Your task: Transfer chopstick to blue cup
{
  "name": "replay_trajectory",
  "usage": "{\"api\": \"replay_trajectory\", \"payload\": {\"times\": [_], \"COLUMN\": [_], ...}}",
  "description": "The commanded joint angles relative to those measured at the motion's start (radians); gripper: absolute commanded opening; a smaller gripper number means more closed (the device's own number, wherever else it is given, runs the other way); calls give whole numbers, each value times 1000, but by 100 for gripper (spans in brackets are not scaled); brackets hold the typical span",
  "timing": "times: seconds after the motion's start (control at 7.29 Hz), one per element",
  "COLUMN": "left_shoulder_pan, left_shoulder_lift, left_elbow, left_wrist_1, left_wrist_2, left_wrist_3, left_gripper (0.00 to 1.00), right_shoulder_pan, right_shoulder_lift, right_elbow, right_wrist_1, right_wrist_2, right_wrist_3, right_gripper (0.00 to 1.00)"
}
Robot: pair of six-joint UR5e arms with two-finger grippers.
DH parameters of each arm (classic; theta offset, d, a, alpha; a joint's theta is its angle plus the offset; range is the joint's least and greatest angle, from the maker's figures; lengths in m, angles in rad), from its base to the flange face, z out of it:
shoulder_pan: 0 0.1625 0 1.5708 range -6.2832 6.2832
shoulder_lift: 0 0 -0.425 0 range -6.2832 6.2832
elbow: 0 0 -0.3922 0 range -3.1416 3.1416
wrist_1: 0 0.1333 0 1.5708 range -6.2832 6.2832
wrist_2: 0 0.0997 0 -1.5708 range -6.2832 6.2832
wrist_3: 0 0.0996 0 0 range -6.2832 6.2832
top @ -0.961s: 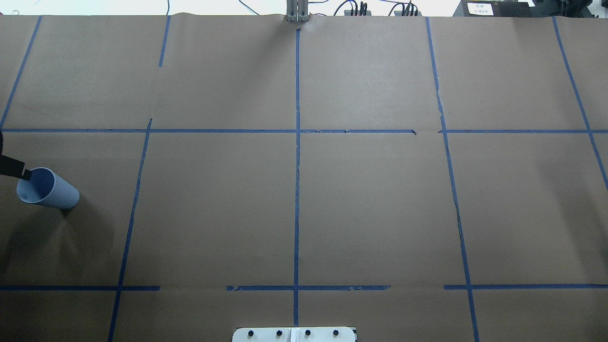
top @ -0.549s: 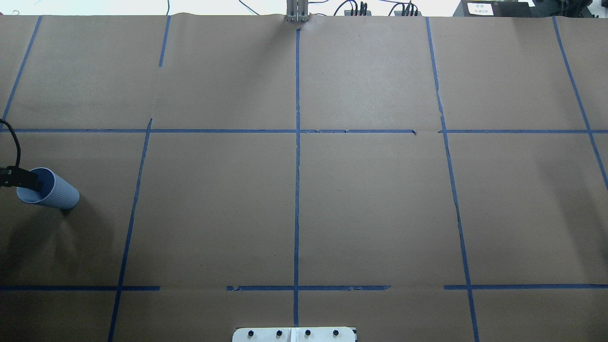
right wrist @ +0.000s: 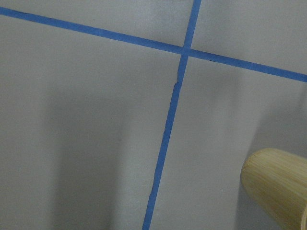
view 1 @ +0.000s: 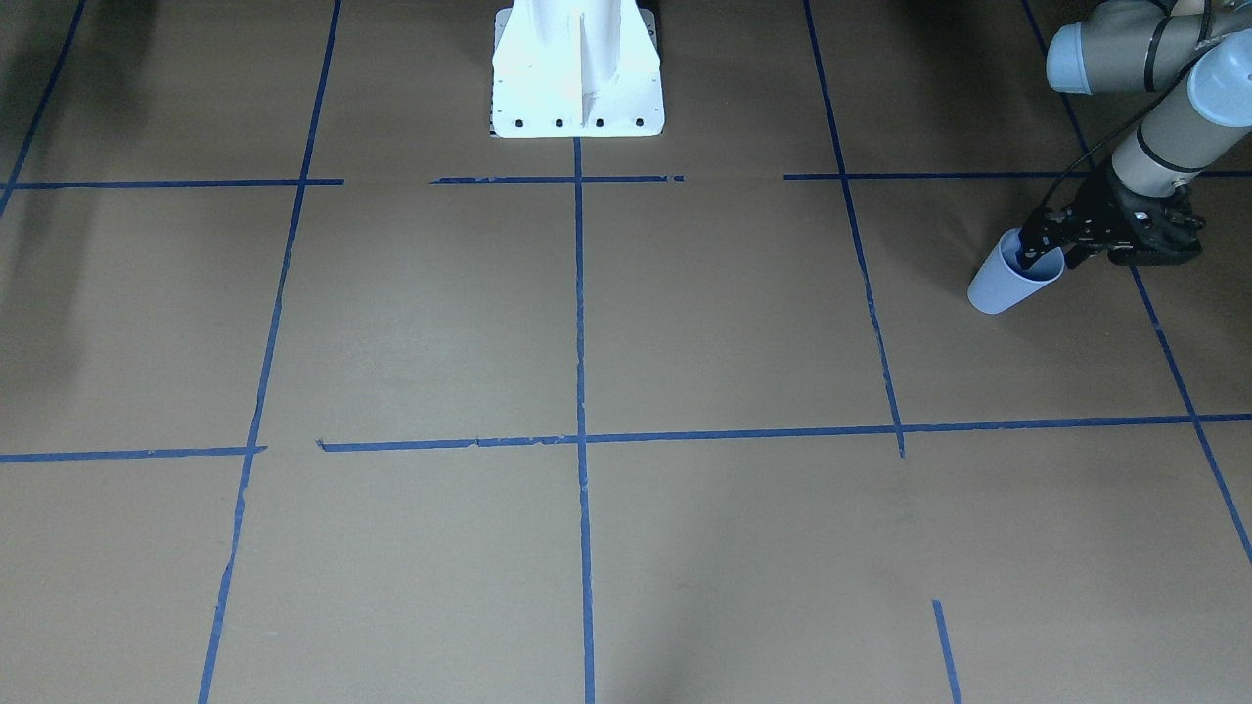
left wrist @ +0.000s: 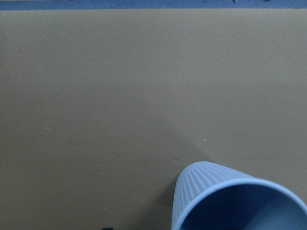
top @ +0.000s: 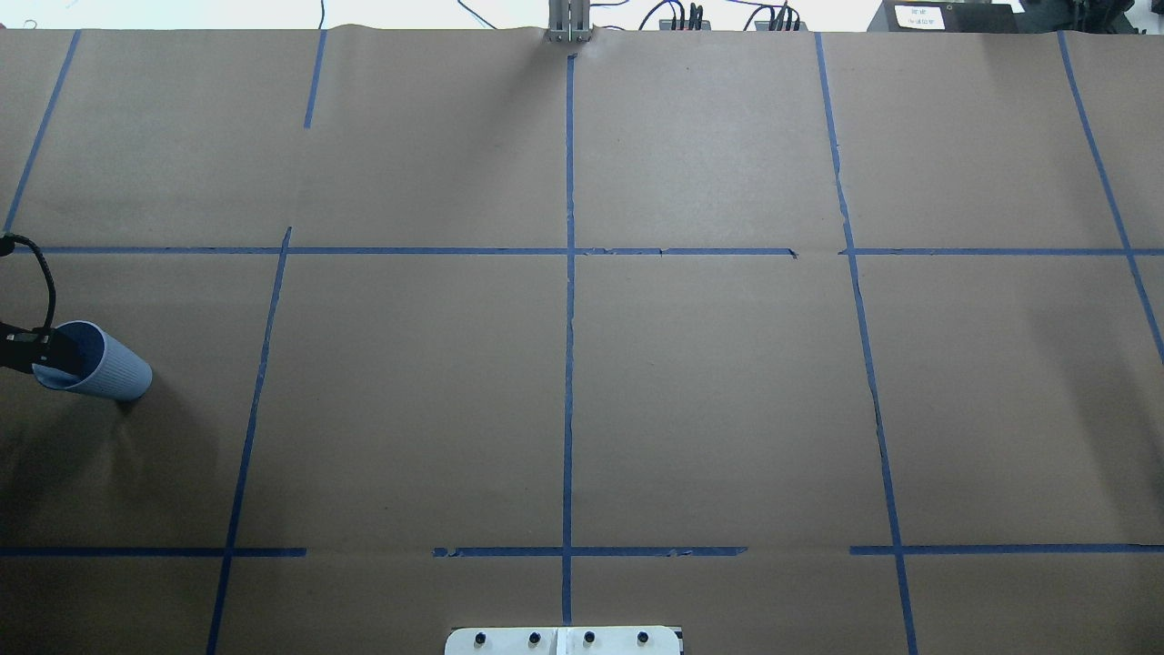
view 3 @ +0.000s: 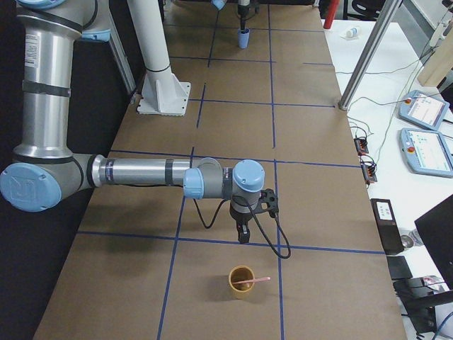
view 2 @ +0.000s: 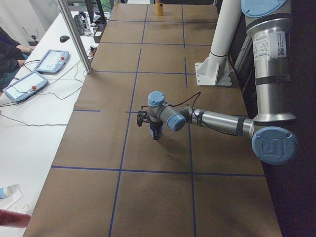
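The blue cup [top: 114, 373] [view 1: 998, 288] [left wrist: 206, 187] stands upright near the table's left edge. My left gripper [view 1: 1047, 256] [top: 41, 353] is at its rim and looks open, one finger inside the cup and the other outside the wall. The chopstick [view 3: 251, 281], thin and pale pink, lies slanted in a bamboo cup [view 3: 241, 287] [right wrist: 278, 187] at the far right end of the table. My right gripper [view 3: 243, 237] points down just short of that cup; it is open.
Blue tape lines [top: 568, 364] divide the brown paper cover into squares. The white robot pedestal [view 1: 577, 68] stands at mid-table on the robot's side. Side tables hold tablets [view 2: 52, 60] and cables, and a person's arm [view 2: 10, 47] rests there.
The left gripper has moved in from the table's edge and dipped a finger inside the blue cup's rim. The cup has stayed in place.
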Motion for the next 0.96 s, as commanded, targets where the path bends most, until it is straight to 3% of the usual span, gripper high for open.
{"api": "replay_trajectory", "payload": {"times": [0.0,0.41,0.69,0.82], "left_shoulder_pan": [1,-1,-4,-1], "left_shoulder_lift": [-10,-49,-220,-355], "left_elbow": [6,-31,-126,-134], "left_wrist_1": [2,40,322,470], "left_wrist_2": [0,-29,-55,-51], "left_wrist_3": [-1,-3,-4,-18], "left_gripper": [2,0,0,0], "right_shoulder_pan": [-1,-1,-1,1], "right_shoulder_lift": [1,10,10,10], "right_elbow": [0,-2,-2,-2], "right_wrist_1": [0,0,0,0], "right_wrist_2": [-2,-2,-2,-2], "right_wrist_3": [0,1,1,1], "right_gripper": [100,100,100,100]}}
